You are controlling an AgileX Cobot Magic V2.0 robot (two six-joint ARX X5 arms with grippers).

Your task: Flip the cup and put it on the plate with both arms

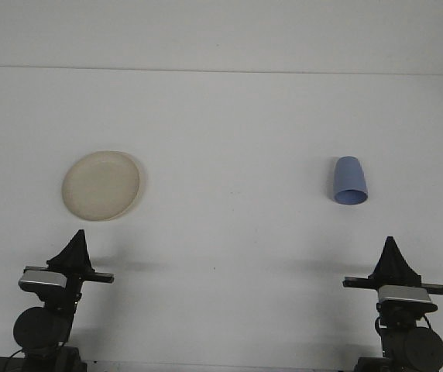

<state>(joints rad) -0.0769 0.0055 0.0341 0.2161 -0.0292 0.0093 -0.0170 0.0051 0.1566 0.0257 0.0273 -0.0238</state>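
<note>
A blue cup lies on the white table at the right, its wider open end turned toward me. At the left sits a round cream plate with nothing on it. My left gripper is low at the front left, just below the plate and apart from it, fingers together in a point. Near the front right, my right gripper is shut too, below the cup and a little to its right, well short of touching it.
The white table runs back to a far edge where a pale wall begins. Only the plate and the cup lie on it. Both arm bases stand at the bottom corners.
</note>
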